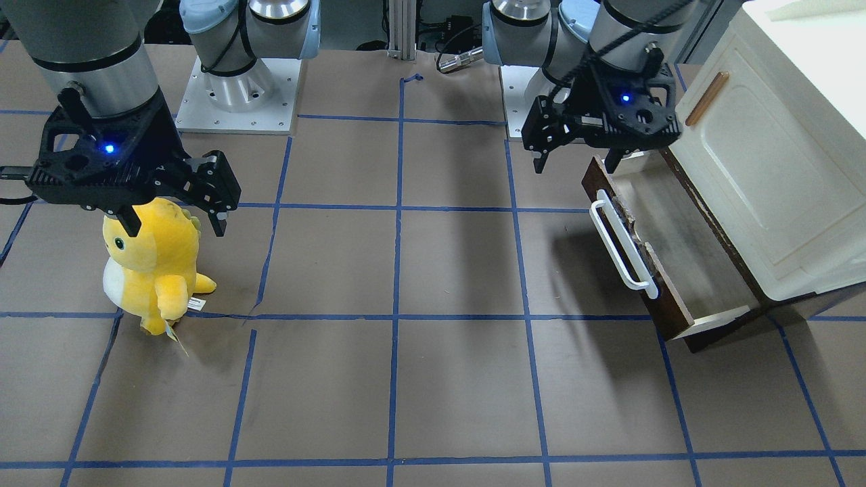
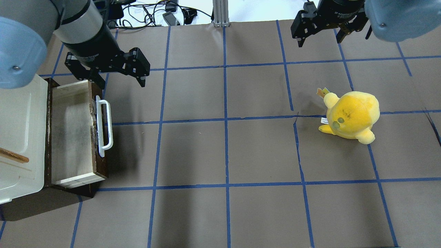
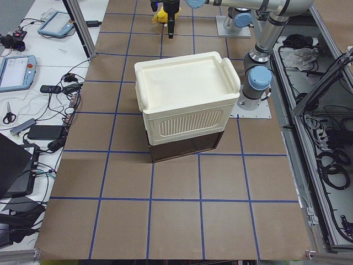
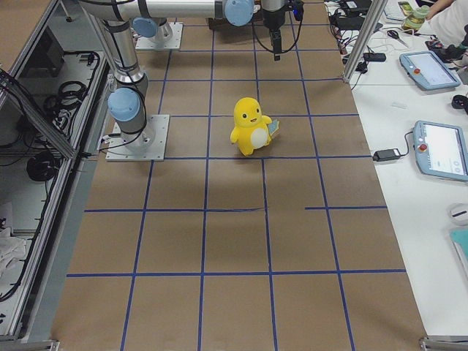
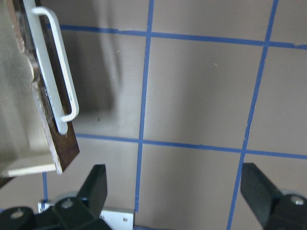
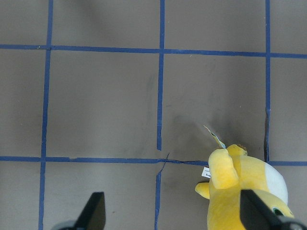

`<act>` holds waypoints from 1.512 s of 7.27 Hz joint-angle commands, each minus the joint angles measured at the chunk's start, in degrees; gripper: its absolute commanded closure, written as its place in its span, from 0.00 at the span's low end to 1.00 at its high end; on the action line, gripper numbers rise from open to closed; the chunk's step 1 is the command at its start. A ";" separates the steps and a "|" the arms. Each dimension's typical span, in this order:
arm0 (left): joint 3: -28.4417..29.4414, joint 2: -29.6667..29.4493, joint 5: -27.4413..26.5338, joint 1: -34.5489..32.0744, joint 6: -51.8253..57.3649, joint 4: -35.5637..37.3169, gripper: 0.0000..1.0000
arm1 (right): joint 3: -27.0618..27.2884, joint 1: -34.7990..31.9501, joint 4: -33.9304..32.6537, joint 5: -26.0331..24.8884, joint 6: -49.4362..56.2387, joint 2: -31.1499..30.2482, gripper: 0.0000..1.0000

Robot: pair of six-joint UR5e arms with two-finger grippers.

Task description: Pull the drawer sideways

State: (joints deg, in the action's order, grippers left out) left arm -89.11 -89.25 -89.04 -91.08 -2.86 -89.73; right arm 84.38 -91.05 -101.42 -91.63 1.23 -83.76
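Note:
The drawer (image 2: 70,131) stands pulled out from under the cream-white cabinet (image 2: 17,113). It has a dark brown front, a white bar handle (image 2: 103,127) and a pale, empty inside. It also shows in the front view (image 1: 676,250) with its handle (image 1: 619,247), and in the left wrist view (image 5: 53,129). My left gripper (image 2: 122,82) is open and empty, above the drawer's end nearest my base and clear of the handle; it also shows in the front view (image 1: 575,166). My right gripper (image 2: 318,40) is open and empty, far from the drawer.
A yellow plush toy (image 2: 351,115) stands on my right side of the table, just below the right gripper in the front view (image 1: 152,264). The cabinet door carries a small brown wooden handle (image 1: 707,98). Brown table paper has blue tape grid lines.

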 commanded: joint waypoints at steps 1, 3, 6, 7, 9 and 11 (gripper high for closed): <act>1.39 -0.49 3.69 1.96 0.67 0.53 0.00 | 0.00 0.00 0.00 -0.04 0.00 0.00 0.00; 1.57 -0.58 3.34 -2.24 0.75 0.26 0.00 | 0.00 0.00 0.00 -0.04 0.00 0.00 0.00; 1.57 -0.14 2.90 -2.88 0.84 -0.44 0.00 | 0.00 0.00 0.00 -0.04 0.00 0.00 0.00; 1.57 -0.14 2.90 -2.88 0.84 -0.44 0.00 | 0.00 0.00 0.00 -0.04 0.00 0.00 0.00; 1.57 0.31 2.90 -2.88 0.75 -1.14 0.00 | 0.00 0.00 0.00 -0.04 0.00 0.00 0.00; 1.13 -0.13 2.99 -2.88 0.75 -0.89 0.00 | 0.00 0.00 0.00 -0.04 0.00 0.00 0.00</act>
State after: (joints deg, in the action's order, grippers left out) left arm -87.80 -89.05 -86.12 -93.95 -2.10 -90.77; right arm 84.38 -91.05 -101.43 -91.63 1.23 -83.76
